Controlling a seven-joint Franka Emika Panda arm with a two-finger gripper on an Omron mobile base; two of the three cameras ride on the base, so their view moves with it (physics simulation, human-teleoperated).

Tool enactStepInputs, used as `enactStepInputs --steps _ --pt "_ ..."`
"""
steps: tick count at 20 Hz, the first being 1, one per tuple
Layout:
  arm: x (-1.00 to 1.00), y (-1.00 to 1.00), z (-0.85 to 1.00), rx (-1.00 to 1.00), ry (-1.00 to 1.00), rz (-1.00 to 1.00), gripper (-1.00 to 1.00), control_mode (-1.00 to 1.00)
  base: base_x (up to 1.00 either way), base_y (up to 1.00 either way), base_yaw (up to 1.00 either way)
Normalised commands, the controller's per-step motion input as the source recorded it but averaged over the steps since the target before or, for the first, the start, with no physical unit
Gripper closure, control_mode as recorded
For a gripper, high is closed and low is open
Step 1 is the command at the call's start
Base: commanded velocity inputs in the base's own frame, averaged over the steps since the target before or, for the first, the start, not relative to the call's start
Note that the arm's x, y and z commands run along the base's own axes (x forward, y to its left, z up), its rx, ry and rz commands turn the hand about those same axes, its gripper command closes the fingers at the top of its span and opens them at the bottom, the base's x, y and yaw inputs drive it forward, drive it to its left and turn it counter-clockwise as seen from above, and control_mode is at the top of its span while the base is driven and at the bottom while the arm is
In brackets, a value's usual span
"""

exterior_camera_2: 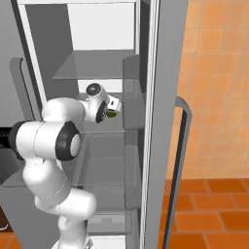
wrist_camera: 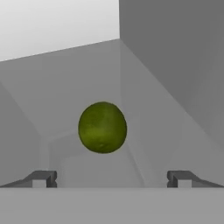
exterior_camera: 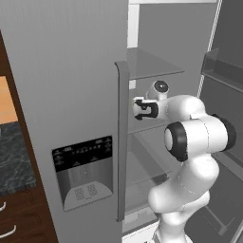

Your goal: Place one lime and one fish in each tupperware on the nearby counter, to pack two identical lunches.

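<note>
The hand [wrist_camera: 112, 179] is wide open and holds nothing; its two dark fingertips [wrist_camera: 43, 179] stand apart on both sides of a small round yellow-green lime [wrist_camera: 102, 127], not touching it. The hand view shows the lime clearly, lying on a grey fridge shelf [wrist_camera: 70, 78]. In the right base view the lime [exterior_camera_2: 112, 115] is a small green spot just beside the hand [exterior_camera_2: 115, 105]. The white arm [exterior_camera: 190, 137] reaches forward into the open grey fridge [exterior_camera: 61, 95]; the left base view also shows a piece of dark marbled counter [exterior_camera: 14, 156].
</note>
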Motion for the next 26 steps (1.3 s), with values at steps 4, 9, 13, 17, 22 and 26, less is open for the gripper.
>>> enactStepInputs --steps 4,9,13,17,22,26 --pt "0.41 0.0 -0.1 0.0 0.13 0.0 -1.0 -1.0 0.0 0.0 0.0" --pt "0.32 0.06 -0.08 0.0 0.05 0.0 -1.0 -1.0 0.0 0.0 0.0" --pt "0.31 0.14 -0.18 0.0 0.08 0.0 -1.0 -1.0 0.0 0.0 0.0" --pt "0.33 0.14 -0.17 0.0 0.06 0.0 -1.0 -1.0 0.0 0.0 0.0" --pt "0.37 -0.01 -0.12 0.0 0.08 0.0 -1.0 -1.0 0.0 0.0 0.0" --pt "0.34 -0.01 -0.11 0.0 0.06 0.0 -1.0 -1.0 0.0 0.0 0.0"
